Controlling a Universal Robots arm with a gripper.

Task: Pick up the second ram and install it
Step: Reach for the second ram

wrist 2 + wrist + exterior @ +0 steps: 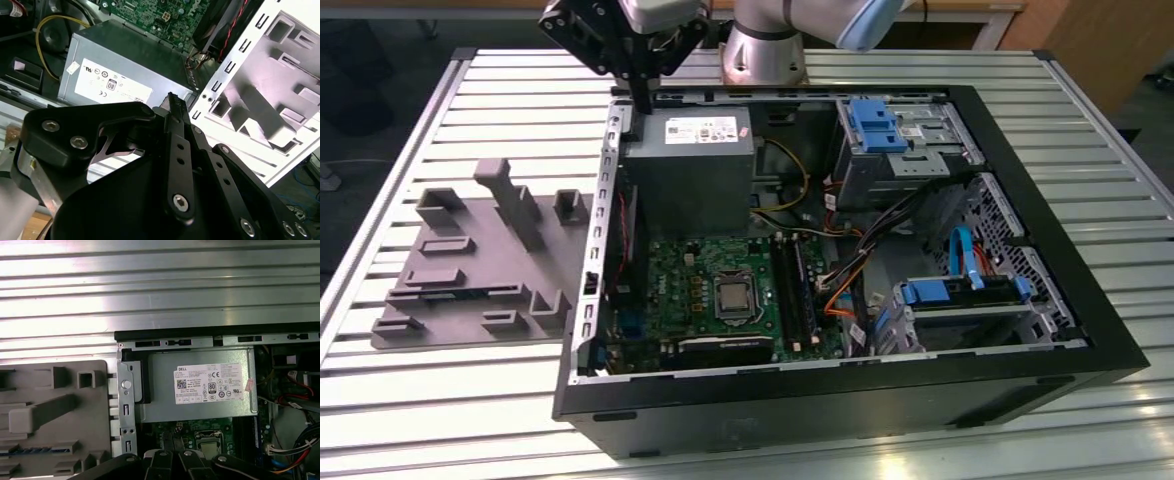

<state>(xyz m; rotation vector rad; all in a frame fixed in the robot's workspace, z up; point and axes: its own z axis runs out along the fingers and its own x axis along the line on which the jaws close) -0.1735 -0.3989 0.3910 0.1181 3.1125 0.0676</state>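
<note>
The jaws hang pinched together and empty above the case's (854, 412) 11 o'clock corner, by the power supply (687, 165). The ram (27, 452) sits edge-up in the holder (467, 268), at the case's 9 o'clock. Coming down with the jaws closed could strike the strip. A skewed grip could tilt it and jam it in the slot (790, 290).

My arm (767, 48) is silver-grey tube with a pale blue joint cap (870, 22), and my claw (642, 100) is matte black, its flat linkage bars (179, 160) pinned with silver socket-head screws (180, 202), one fingertip (173, 102) finely ridged.
</note>
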